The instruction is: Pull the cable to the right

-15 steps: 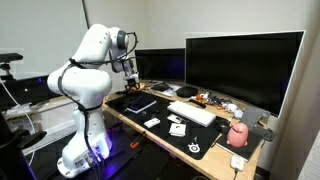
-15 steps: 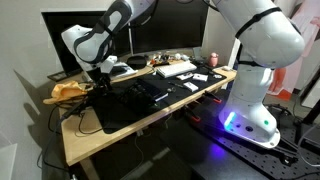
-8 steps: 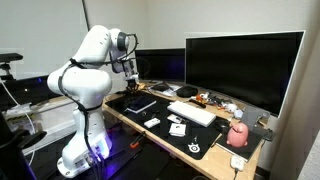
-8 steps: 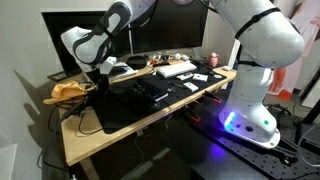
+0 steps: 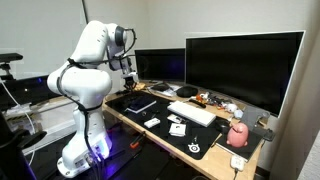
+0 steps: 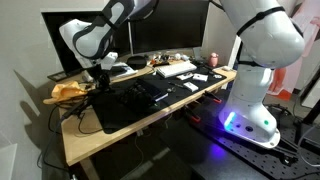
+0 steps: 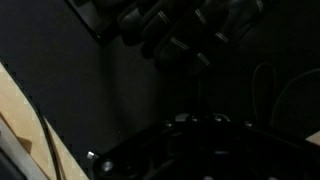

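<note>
My gripper hangs low over the left end of the black desk mat, beside a dark monitor; it also shows behind the white arm. The wrist view is very dark. In it a thin black cable runs down the mat to my gripper. The jaws stand shut there and appear closed on that cable, though the contact spot is dim. Another thin cable loop curves at the right.
A yellow-brown cloth lies at the desk's left end, with black cables hanging over the wooden edge. A white keyboard, a tablet, small gadgets, a pink object and two monitors fill the desk.
The jaws have closed from partly open to shut. The arm has stayed almost in place over the mat's left end.
</note>
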